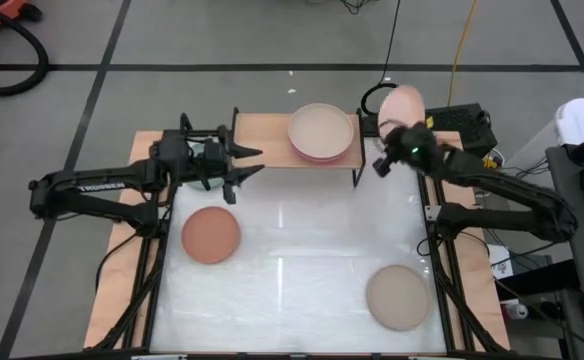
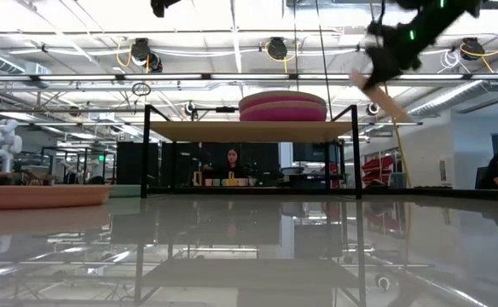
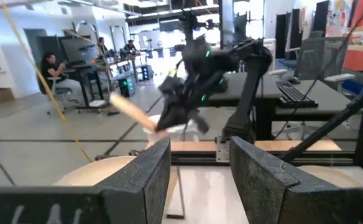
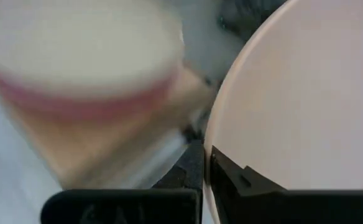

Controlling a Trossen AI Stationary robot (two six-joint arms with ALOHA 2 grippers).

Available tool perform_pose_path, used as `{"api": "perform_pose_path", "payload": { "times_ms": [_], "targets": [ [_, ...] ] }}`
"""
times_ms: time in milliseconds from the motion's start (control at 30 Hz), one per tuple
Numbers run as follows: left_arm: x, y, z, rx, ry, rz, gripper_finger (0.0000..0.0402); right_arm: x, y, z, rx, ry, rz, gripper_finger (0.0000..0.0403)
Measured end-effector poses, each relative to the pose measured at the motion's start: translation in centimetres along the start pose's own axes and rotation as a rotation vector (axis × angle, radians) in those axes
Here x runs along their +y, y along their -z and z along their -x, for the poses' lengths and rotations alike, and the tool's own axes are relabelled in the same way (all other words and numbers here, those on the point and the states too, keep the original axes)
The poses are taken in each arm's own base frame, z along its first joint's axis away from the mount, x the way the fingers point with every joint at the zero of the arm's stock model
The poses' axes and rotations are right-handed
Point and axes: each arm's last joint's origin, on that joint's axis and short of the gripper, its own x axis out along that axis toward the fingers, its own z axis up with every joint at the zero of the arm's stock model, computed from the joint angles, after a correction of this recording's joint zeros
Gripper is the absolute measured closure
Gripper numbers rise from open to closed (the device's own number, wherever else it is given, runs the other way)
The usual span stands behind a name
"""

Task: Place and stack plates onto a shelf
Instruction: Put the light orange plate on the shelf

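The shelf [image 1: 272,150] stands at the table's far edge, its wooden top [image 2: 249,130] on black legs. A stack of plates [image 1: 321,132] lies on its right half, a beige one over magenta [image 2: 283,107]. My right gripper [image 1: 397,145] is in the air beyond the shelf's right end, shut on a peach-pink plate [image 1: 402,105]. That plate shows tilted in the low view [image 2: 384,94]. My left gripper [image 1: 240,165] is open at the shelf's left end and touches nothing. A brown plate [image 1: 210,233] and a beige plate [image 1: 397,295] lie flat on the table. My right gripper pinches the peach-pink plate's rim [image 4: 214,143] between its two fingers [image 4: 231,177]. The plate is lifted clear, above shelf height. It is tilted steeply and slants down away from the gripper [image 2: 394,43].
Black frame rails run along the table's left and right sides [image 1: 442,270]. A cable and a black box [image 1: 462,120] lie beyond the shelf's right end. The shelf's left half [image 1: 262,130] is bare wood. People sit at desks in the room behind [image 2: 232,162].
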Motion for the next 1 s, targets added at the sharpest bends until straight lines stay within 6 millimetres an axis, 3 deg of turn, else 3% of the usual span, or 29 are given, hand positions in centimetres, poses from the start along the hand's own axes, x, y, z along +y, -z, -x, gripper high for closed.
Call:
{"api": "perform_pose_path", "payload": {
  "times_ms": [133, 233, 367, 567, 767, 1000],
  "targets": [
    [0.9, -1.0, 1.6, -0.031, -0.050, -0.010, 0.0232, -0.2, -4.2, 1.4, -0.182, -0.119, 0.008, 0.0402],
    [1.8, -1.7, 3.4, -0.038, -0.104, -0.014, 0.0232, 0.2, -6.9, 1.1, -0.256, -0.201, 0.041, 0.0402],
    [2.7, -2.2, 5.5, -0.031, -0.169, 0.001, 0.0232, 1.8, -10.0, -0.6, -0.337, -0.285, 0.136, 0.0402],
    [3.2, -2.3, 6.9, -0.007, -0.221, 0.020, 0.0232, 5.9, -13.9, -3.9, -0.500, -0.442, 0.319, 0.0402],
    [3.6, -2.3, 7.2, -0.005, -0.245, 0.019, 0.0232, 10.0, -15.8, -7.7, -0.609, -0.557, 0.435, 0.0402],
    [3.6, -1.8, 7.2, 0.039, -0.243, 0.029, 0.0232, 13.9, -15.3, -12.4, -0.674, -0.683, 0.529, 0.0403]
  ]
}}
